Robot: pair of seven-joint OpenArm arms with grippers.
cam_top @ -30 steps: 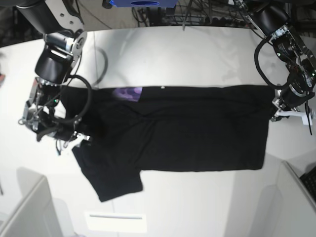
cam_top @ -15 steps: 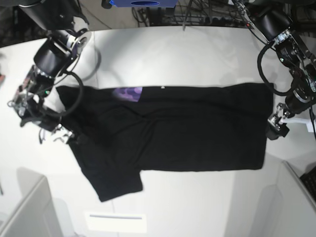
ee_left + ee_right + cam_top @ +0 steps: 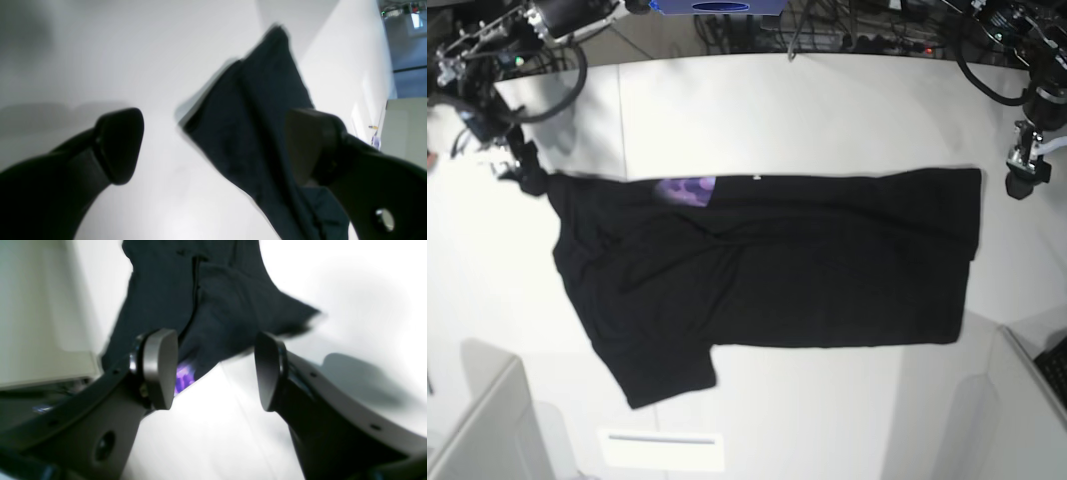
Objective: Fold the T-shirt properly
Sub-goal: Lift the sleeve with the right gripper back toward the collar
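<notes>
Your left gripper and right gripper both stand with jaws spread, holding nothing. The T-shirt lies flat on the table, apart from both.

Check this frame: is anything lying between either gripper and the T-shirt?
Nothing visible. The left gripper and right gripper are both open, each just off an end of the T-shirt, with only bare table between.
</notes>
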